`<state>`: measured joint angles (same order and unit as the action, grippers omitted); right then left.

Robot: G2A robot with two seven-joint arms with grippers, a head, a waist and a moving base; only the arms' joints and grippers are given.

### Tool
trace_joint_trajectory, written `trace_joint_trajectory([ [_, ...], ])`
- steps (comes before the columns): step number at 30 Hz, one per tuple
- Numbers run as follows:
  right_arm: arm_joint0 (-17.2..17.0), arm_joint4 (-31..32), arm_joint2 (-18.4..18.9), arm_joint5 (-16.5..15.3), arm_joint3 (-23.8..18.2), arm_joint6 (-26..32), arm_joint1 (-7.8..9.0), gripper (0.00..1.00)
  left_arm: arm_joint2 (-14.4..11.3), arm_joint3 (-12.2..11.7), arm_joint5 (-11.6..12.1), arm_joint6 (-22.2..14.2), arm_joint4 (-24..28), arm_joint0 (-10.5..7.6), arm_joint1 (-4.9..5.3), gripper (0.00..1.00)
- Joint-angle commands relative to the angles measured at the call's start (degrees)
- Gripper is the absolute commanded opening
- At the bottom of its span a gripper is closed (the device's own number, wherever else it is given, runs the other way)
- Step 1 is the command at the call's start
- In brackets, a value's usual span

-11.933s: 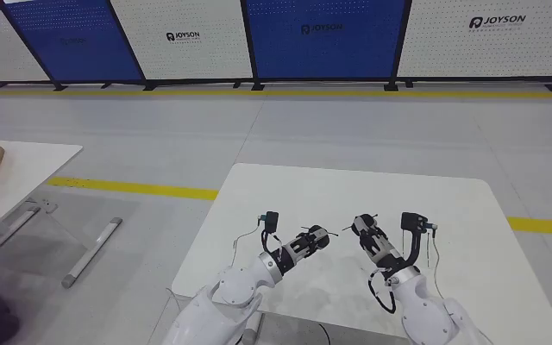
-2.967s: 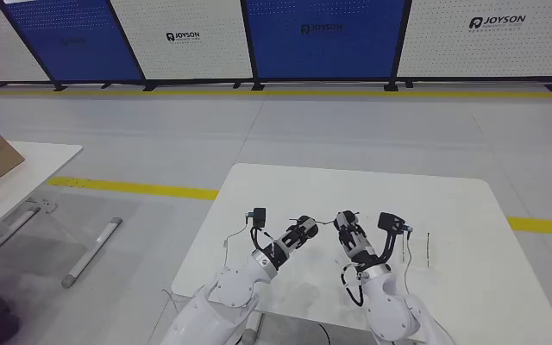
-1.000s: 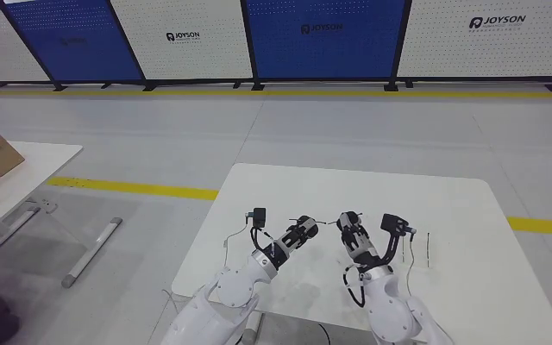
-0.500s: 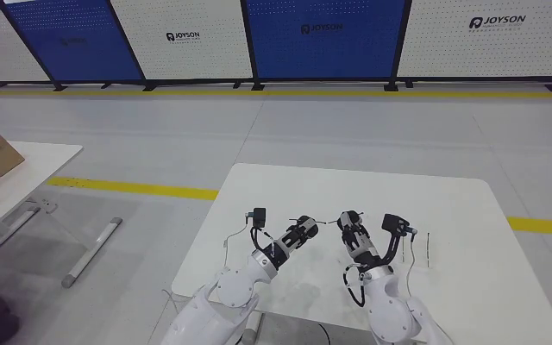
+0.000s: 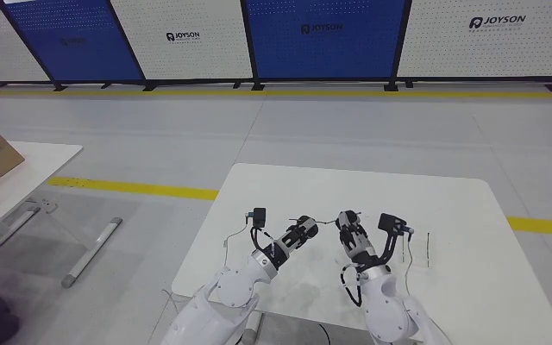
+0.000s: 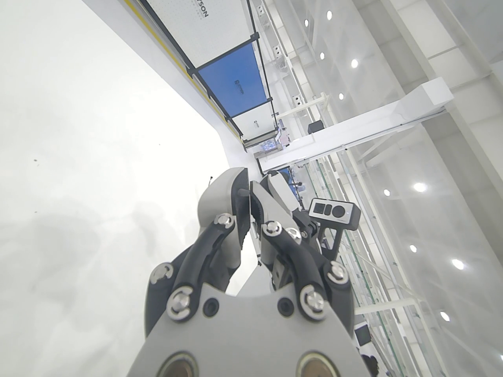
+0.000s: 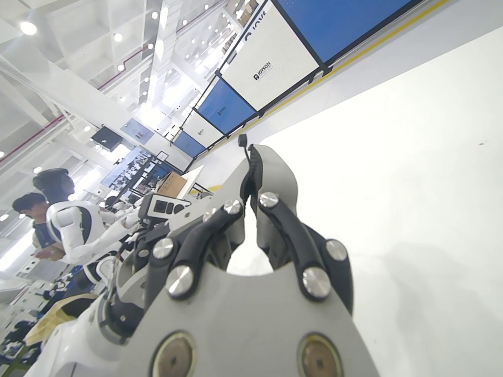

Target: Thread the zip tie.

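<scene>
On the white desk (image 5: 448, 198) the two arms hold their work above the near part of the surface. The left gripper (image 6: 250, 188) is nearly closed on a thin dark strap. The right gripper (image 7: 251, 154) is pressed shut on the black zip tie (image 7: 242, 141), and the small square head of the tie stands out just past its fingertips. From the top the two grippers point at each other, near but apart, with a thin dark line between them. I judge that both ends are gripped and lined up, but the tail is not yet through the head. A second thin dark strip (image 5: 428, 245) lies flat on the desk, beside the right arm.

Compared with the oldest frame, both arms have shifted a little to the left. During the last second almost nothing has changed.
</scene>
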<state>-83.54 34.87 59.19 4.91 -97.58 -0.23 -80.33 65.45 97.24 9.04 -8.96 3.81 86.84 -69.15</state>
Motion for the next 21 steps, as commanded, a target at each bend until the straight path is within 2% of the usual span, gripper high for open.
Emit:
trace_joint_trajectory([
  [1,0.0,-0.2,0.0,-0.2,0.0,-0.2,-0.06,0.00,0.0,0.0,0.0,0.0,0.0,0.00,0.00,0.00],
  [21,-0.9,-1.2,1.3,-1.4,-0.8,1.0,-0.13,0.00,0.0,0.0,0.0,0.0,0.0,0.00,0.00,0.00],
])
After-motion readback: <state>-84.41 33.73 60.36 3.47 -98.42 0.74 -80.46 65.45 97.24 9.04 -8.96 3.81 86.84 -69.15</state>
